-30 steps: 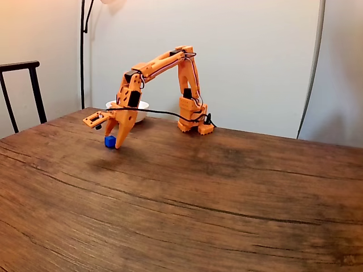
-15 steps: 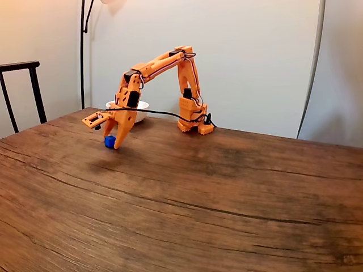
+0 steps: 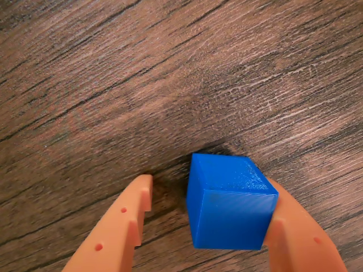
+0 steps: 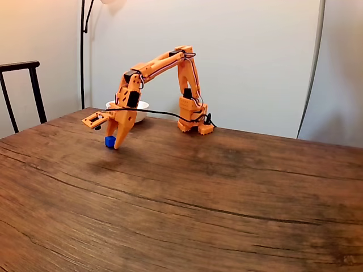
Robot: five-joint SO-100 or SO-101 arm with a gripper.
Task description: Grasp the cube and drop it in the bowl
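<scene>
Fingers (image 3: 122, 232) of mine stand parted in the wrist view, one orange tip at about 7 o'clock and the other at 5 o'clock, and my gripper (image 3: 210, 224) has the cube (image 3: 229, 204) between them. That blue block presses against the 5 o'clock finger, while a gap of bare wood separates it from the 7 o'clock one. It sits square on the table (image 3: 170, 85), one corner edge turned toward the camera, top face pointing up; being a cube, it has no long axis. Its shadow falls at 12 o'clock.

From the fixed view, I lean down over the table's far left part, my gripper (image 4: 112, 141) tip-down with the cube (image 4: 109, 141) showing as a small blue spot beside my lower finger. Behind my wrist, at about 12 o'clock from the cube, the bowl (image 4: 142, 107) stands on the wood; I cannot see into it. A dark chair (image 4: 22, 85) stands at 9 o'clock.
</scene>
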